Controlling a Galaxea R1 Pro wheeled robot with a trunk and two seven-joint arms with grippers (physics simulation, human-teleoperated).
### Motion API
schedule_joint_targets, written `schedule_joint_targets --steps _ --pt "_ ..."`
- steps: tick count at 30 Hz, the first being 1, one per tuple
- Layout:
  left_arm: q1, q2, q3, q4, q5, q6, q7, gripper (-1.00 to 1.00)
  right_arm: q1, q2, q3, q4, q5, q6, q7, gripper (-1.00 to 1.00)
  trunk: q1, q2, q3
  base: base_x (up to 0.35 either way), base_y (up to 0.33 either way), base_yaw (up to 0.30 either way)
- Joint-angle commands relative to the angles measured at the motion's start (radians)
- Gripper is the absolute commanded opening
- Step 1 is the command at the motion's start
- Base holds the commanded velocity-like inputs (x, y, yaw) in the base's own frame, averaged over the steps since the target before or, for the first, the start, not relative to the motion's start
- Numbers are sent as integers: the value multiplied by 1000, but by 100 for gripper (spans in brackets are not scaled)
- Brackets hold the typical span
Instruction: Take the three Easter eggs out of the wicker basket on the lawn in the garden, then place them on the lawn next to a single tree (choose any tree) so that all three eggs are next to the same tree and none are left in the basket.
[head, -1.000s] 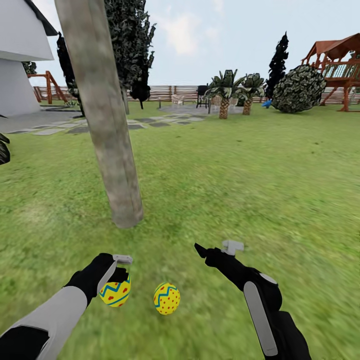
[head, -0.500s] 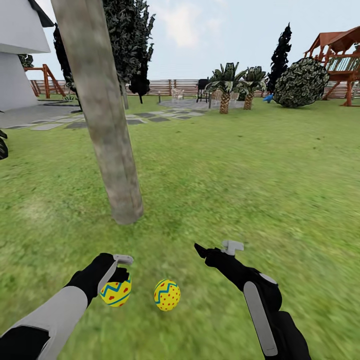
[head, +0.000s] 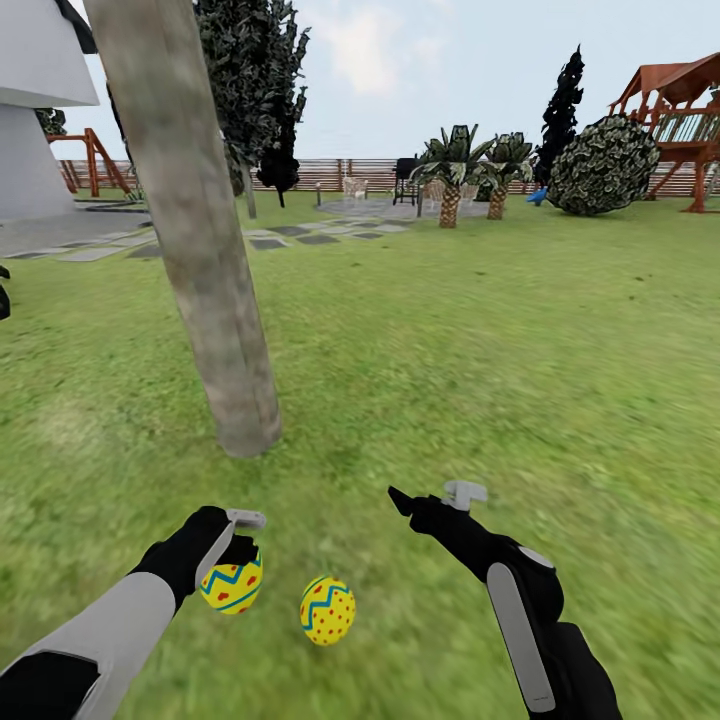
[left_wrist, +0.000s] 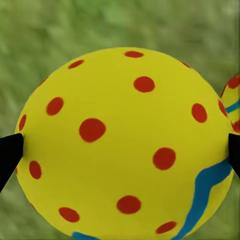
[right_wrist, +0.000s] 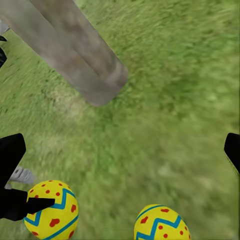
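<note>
Grass of the mottled green lawn (head: 480, 350) is spreading around the tall grey-brown bare tree trunk (head: 205, 260). Near the base of this trunk, the left end effector (head: 238, 545) is grasping a small yellow Easter egg with red dots and blue zigzag band (head: 231, 584), its black fingertips (left_wrist: 10, 152) touching both sides. A second egg of the same pattern (head: 327, 609) is lying on the grass just beside it. The right end effector (head: 430, 497) is hanging released, a little farther from the trunk.

Two Easter eggs (head: 231, 586) (head: 327, 609), one tree trunk (head: 205, 260), two palms (head: 451, 180) (head: 502, 172), one playset (head: 675, 125)
</note>
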Motion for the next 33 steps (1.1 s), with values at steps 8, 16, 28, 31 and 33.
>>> schedule_joint_targets --steps 8,16,28,31,33 --pt "0 1 -7 -2 12 4 8 -100 -1 0 1 -1 0 5 4 100 0 0 -1 217 11 0" --pt "0 1 -7 -2 11 4 7 -100 -1 -1 0 -1 1 6 4 100 0 0 -1 228 50 0" --pt "0 1 6 -3 12 3 7 -100 -1 0 0 -1 1 6 3 100 3 -2 -24 9 2 0" --pt "0 1 6 -3 12 3 7 -100 -1 0 0 -1 1 6 3 100 4 -2 -36 0 0 0" --pt "0 1 7 -3 12 3 7 -100 -1 0 1 -1 1 6 2 100 5 -3 -43 0 0 0"
